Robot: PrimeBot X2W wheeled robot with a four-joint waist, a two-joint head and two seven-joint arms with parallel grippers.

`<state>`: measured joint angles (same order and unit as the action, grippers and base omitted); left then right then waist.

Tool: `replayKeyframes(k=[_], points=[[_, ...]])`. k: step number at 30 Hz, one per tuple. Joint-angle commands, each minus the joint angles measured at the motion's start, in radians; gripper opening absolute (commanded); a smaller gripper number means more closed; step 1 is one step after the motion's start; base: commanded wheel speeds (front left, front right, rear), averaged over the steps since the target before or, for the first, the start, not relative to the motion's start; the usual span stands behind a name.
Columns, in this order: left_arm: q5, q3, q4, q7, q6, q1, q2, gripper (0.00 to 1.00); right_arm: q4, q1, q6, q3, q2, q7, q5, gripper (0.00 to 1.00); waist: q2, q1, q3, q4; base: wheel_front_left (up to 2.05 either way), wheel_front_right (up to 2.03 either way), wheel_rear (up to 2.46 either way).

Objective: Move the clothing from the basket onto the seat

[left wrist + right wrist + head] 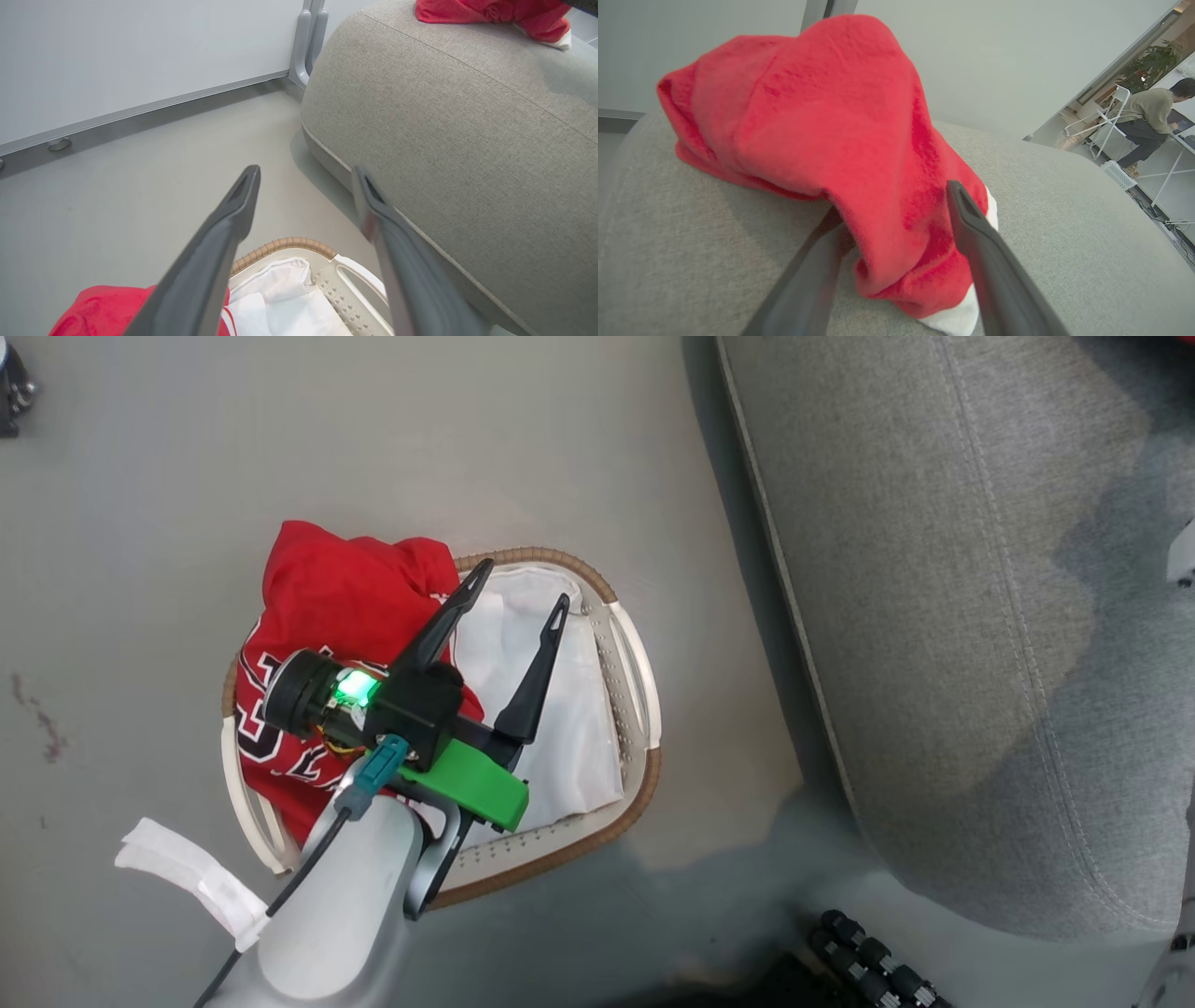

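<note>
A red jersey [336,588] with black-and-white lettering lies heaped in the left side of the oval white basket [644,709] and spills over its brown rim. The white liner [579,728] shows on the basket's right side. My left gripper [523,583] hangs open above the basket with nothing between its fingers; the left wrist view shows the gripper [306,172] over the jersey [93,308] and rim [289,243]. The grey seat [980,616] stands to the right. On the seat [691,256] lies another red jersey [822,116], with my right gripper [894,203] open around its near fold.
A white strip [187,877] is fixed to the cable on my left forearm. Black ribbed parts [868,957] sit at the seat's front corner. A wall rail [140,109] runs behind the basket. Far off, a person [1153,116] sits at a desk.
</note>
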<state>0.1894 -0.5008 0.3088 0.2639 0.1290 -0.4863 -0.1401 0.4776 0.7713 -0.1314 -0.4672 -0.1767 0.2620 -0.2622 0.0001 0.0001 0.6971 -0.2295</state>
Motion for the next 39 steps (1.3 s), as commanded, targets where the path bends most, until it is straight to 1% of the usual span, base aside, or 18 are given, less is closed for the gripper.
replayKeyframes(k=[1, 6, 10, 18, 23, 29, 34, 38, 39], points=[[0.008, 0.009, 0.001, 0.001, 0.002, 0.013, 0.002, 1.00, -0.010, -0.034, 0.001, 0.009, 0.000, 0.005, 0.008, 1.00, -0.0001, -0.0001, -0.033, 0.000, 0.00, 0.00, 0.00], [0.028, 0.036, 0.006, 0.001, 0.002, 0.041, 0.017, 1.00, -0.030, -0.114, 0.001, 0.034, 0.012, 0.005, 0.027, 1.00, -0.0001, -0.0001, -0.103, 0.015, 0.00, 0.00, 0.00], [0.037, 0.069, 0.005, 0.001, 0.003, 0.074, 0.029, 1.00, -0.040, -0.161, 0.001, 0.061, 0.008, 0.005, 0.035, 1.00, -0.0001, -0.0001, -0.176, 0.036, 0.00, 0.00, 0.00], [0.055, 0.138, 0.001, 0.001, 0.003, 0.125, 0.063, 1.00, -0.049, -0.163, 0.001, 0.131, -0.016, 0.005, 0.050, 1.00, -0.0001, -0.0001, -0.320, 0.097, 0.00, 0.00, 0.00], [0.068, 0.191, -0.005, 0.001, 0.003, 0.162, 0.080, 1.00, -0.036, -0.173, 0.001, 0.171, 0.012, 0.005, 0.067, 1.00, -0.0001, -0.0001, -0.394, 0.138, 0.00, 0.00, 0.00], [0.073, 0.286, -0.013, 0.001, 0.003, 0.234, 0.087, 1.00, -0.019, -0.204, 0.001, 0.207, 0.069, 0.005, 0.096, 1.00, -0.0001, -0.0001, -0.462, 0.177, 0.00, 0.00, 0.00], [0.080, 0.360, -0.014, 0.001, 0.002, 0.305, 0.089, 1.00, -0.021, -0.257, 0.001, 0.237, 0.111, 0.005, 0.143, 1.00, -0.0001, -0.0001, -0.509, 0.208, 0.00, 0.00, 0.00], [0.102, 0.397, -0.012, 0.001, -0.008, 0.355, 0.090, 1.00, -0.030, -0.321, 0.001, 0.274, 0.123, 0.005, 0.192, 1.00, -0.0001, -0.0001, -0.545, 0.230, 0.00, 0.00, 0.00], [0.111, 0.401, -0.009, 0.001, -0.010, 0.365, 0.089, 1.00, -0.026, -0.335, 0.001, 0.287, 0.124, 0.005, 0.226, 1.00, -0.0001, -0.0001, -0.553, 0.235, 0.00, 0.00, 0.00]])
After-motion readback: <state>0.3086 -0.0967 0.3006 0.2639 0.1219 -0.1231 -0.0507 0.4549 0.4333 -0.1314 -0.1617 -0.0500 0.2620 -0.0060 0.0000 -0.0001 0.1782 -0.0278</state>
